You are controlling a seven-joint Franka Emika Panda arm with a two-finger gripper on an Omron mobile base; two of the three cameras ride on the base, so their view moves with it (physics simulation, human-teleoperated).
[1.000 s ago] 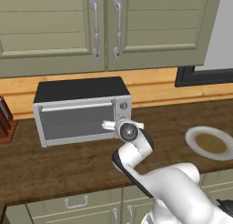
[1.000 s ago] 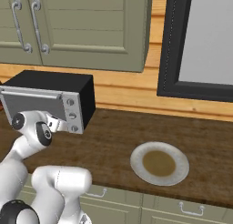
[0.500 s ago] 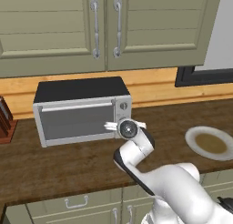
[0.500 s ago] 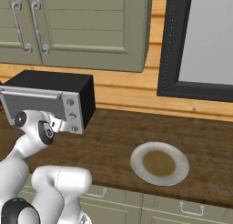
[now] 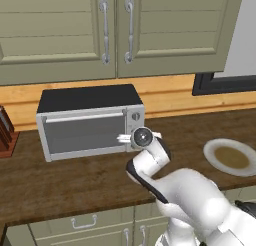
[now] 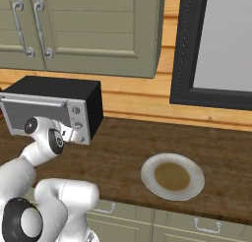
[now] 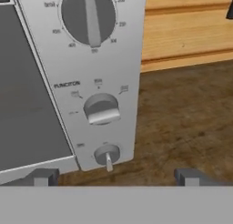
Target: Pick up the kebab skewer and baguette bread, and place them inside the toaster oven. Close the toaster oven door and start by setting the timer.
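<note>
Three knobs (image 7: 101,108) face the gripper (image 7: 113,176), jaws spread wide, holding nothing, just in front of the toaster oven (image 5: 90,121) at counter (image 5: 60,182) back; toaster oven door (image 5: 84,133) shut.

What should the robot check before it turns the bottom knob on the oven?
1. Oven door shut: ok.
2. Gripper open, holding nothing: ok.
3. Gripper lined up with the bottom knob: ok, the knob sits between the fingertips, just above them.
4. Gripper touching the knob: not ok, a gap remains.
5. Skewer and bread inside the oven: cannot tell, the glass is too dark.
6. Plate out of the arm's way: ok, far to the right.
</note>
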